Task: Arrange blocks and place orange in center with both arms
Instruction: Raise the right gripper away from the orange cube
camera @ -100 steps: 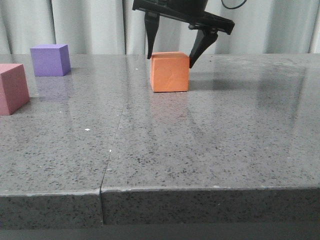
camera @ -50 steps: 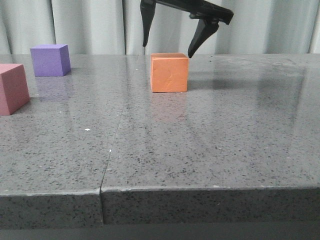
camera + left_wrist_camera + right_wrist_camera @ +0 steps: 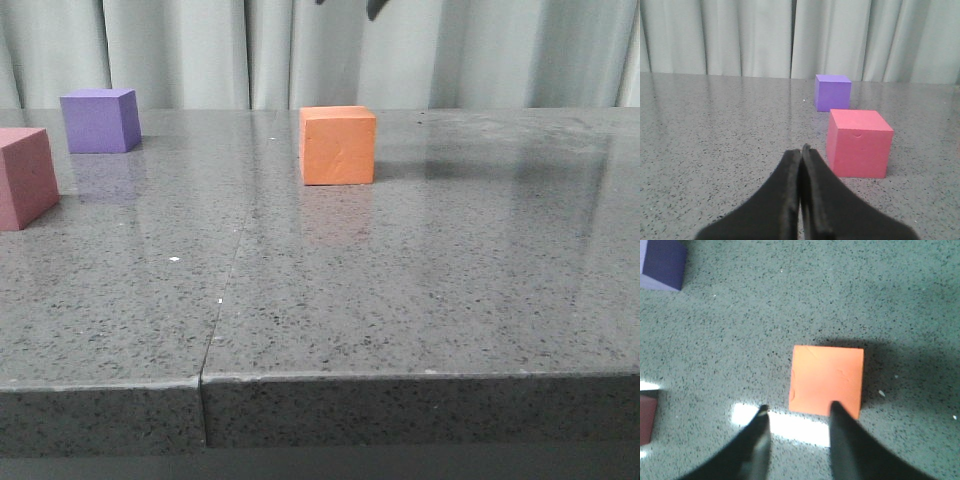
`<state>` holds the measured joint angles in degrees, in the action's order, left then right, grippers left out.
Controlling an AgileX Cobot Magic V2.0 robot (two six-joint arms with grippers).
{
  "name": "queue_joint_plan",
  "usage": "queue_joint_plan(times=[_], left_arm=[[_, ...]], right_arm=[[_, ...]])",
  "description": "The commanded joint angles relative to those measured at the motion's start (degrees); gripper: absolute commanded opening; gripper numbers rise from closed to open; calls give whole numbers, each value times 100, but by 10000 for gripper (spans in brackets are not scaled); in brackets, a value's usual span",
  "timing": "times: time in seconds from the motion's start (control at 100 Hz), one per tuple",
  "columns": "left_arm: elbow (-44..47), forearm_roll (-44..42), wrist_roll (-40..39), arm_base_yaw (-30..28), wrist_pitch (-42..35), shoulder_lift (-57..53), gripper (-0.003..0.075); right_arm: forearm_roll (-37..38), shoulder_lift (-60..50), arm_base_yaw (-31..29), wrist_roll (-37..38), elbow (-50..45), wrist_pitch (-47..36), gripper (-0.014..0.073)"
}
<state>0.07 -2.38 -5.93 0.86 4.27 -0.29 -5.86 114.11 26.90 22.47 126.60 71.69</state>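
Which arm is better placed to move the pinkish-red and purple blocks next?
Left, probably. The left gripper, shut, points at the pinkish-red block with the purple block beyond. The right gripper is open above the orange block.

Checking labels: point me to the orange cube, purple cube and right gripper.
orange cube (image 3: 338, 148), front view, front face.
purple cube (image 3: 97, 123), front view, front face.
right gripper (image 3: 799, 412), right wrist view, midway between the open fingertips.
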Motion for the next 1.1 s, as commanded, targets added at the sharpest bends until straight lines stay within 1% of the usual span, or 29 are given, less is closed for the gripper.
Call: queue_joint_plan(times=[0.0,0.03,0.11,0.15,0.24,0.38,0.5,0.79,0.92,1.09], left_arm=[[230,47,4,2,-476,-163,-20],[230,47,4,2,-476,-163,-20],[230,47,4,2,-476,-163,-20],[230,47,4,2,-476,-163,-20],[230,47,4,2,-476,-163,-20],[230,47,4,2,-476,-163,-20],[230,47,4,2,-476,-163,-20],[230,47,4,2,-476,-163,-20],[230,47,4,2,-476,-163,-20],[230,-24,4,2,-476,-163,-20]], right_arm=[[61,-536,-8,-175,-51,474,81],[76,-603,-8,-180,-139,474,27],[160,-792,-8,-201,-476,468,-75],[213,-904,-8,-201,-627,468,-64],[356,-1172,-8,-201,-1020,377,-67],[410,-1771,-8,-218,-1747,-78,-68],[416,-2372,-8,-423,-2469,-463,-68],[422,-3937,-8,-741,-4656,-1812,-68],[432,-4588,-8,-747,-5564,-2388,-68],[463,-5432,-8,-751,-6824,-3335,-68]])
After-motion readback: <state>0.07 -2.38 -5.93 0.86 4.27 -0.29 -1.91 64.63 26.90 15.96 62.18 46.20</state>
